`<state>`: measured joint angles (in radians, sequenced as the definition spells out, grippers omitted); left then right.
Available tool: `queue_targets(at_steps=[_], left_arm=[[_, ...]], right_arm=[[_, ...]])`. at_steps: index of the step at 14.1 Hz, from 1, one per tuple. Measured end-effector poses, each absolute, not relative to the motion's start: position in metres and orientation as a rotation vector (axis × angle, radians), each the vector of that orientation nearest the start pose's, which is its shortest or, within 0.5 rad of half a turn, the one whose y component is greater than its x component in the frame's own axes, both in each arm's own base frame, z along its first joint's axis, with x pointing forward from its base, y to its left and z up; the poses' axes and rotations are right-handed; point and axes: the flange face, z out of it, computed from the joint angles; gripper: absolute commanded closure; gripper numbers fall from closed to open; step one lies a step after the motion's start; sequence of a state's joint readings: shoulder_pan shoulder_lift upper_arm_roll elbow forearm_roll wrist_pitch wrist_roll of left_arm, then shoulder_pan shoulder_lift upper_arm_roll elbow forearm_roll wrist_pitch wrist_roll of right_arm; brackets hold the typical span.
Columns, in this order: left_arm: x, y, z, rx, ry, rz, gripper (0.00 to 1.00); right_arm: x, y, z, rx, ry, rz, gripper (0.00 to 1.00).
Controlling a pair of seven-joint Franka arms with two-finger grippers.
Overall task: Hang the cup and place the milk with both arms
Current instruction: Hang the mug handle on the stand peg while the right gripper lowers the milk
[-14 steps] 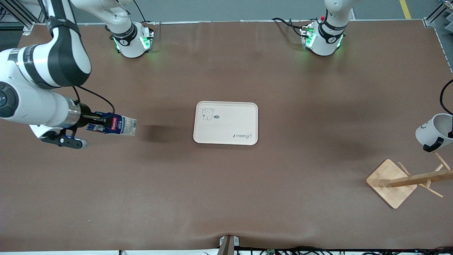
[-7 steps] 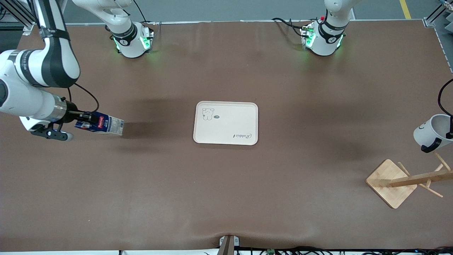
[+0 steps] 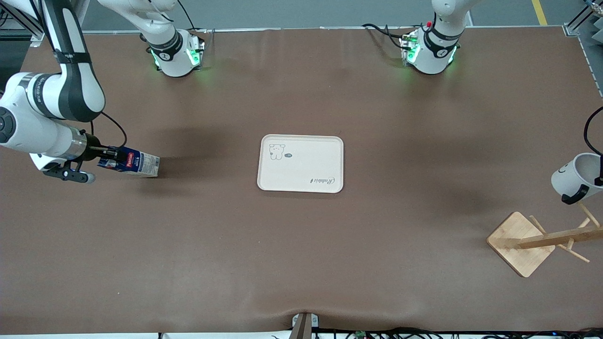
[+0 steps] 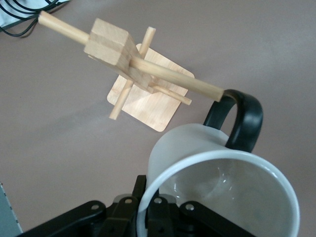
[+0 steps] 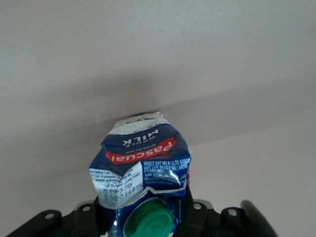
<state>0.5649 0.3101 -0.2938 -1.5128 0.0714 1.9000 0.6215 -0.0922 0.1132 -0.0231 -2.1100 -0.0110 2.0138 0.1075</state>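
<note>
Front view: a cream tray (image 3: 300, 163) lies mid-table, printed with a small bear and the script word "Rabbit", which reads upside down from here. A wooden mug rack (image 3: 537, 242) stands at the left arm's end of the table, nearer the camera than the tray; its square base sits on the brown table (image 3: 301, 245) and its post with pegs leans toward the edge of the view. Nothing stands between tray and rack. The right gripper (image 3: 109, 153) is over the table at the right arm's end, well apart from the tray, clamped on the top of the milk (image 3: 134, 162). The carton's long axis runs nearly level, pale base toward the tray, cap end in the jaws. The cup (image 3: 575, 176) hangs above the rack, tilted, mouth turned away from the tray, black handle lowest and just above a peg. The left gripper (image 3: 600, 179) is at the edge of the view, on the cup's rim.

Left wrist view: the left gripper's fingers (image 4: 158, 215) are closed on the cup's white rim. The handle (image 4: 240, 121) meets the tip of a rack peg (image 4: 168, 75); whether the peg has entered the loop I cannot tell.

Right wrist view: the carton points away from the camera, green cap (image 5: 148, 220) nearest, between the closed jaws. The red band reads "pascual", with "WHOLE MILK" above it.
</note>
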Motion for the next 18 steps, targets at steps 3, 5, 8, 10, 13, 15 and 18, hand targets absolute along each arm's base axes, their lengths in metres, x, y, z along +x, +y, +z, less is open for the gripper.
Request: queue_targets(at_steps=[3, 5, 8, 10, 13, 15, 18], left_arm=[[0.635, 0.209, 0.497, -3.073, 0.544, -0.149, 1.00], [0.637, 0.212, 0.494, -3.077, 0.540, -0.148, 1.00], [0.641, 0.221, 0.487, -3.079, 0.523, -0.162, 1.00], [0.645, 0.226, 0.482, -3.080, 0.514, -0.174, 1.00], [0.649, 0.231, 0.478, -3.085, 0.508, -0.180, 1.00], [0.651, 0.232, 0.477, -3.087, 0.507, -0.183, 0.94], [0.655, 0.234, 0.472, -3.090, 0.506, -0.189, 0.00]], right_arm=[[0.532, -0.068, 0.347, -3.118, 0.354, 0.329, 1.00], [0.530, -0.069, 0.344, -3.117, 0.358, 0.340, 1.00], [0.526, -0.070, 0.339, -3.114, 0.362, 0.359, 0.74], [0.525, -0.072, 0.338, -3.113, 0.368, 0.364, 0.61], [0.523, -0.073, 0.336, -3.111, 0.370, 0.371, 0.53], [0.523, -0.072, 0.335, -3.111, 0.369, 0.372, 0.42], [0.523, -0.072, 0.335, -3.111, 0.369, 0.372, 0.33]])
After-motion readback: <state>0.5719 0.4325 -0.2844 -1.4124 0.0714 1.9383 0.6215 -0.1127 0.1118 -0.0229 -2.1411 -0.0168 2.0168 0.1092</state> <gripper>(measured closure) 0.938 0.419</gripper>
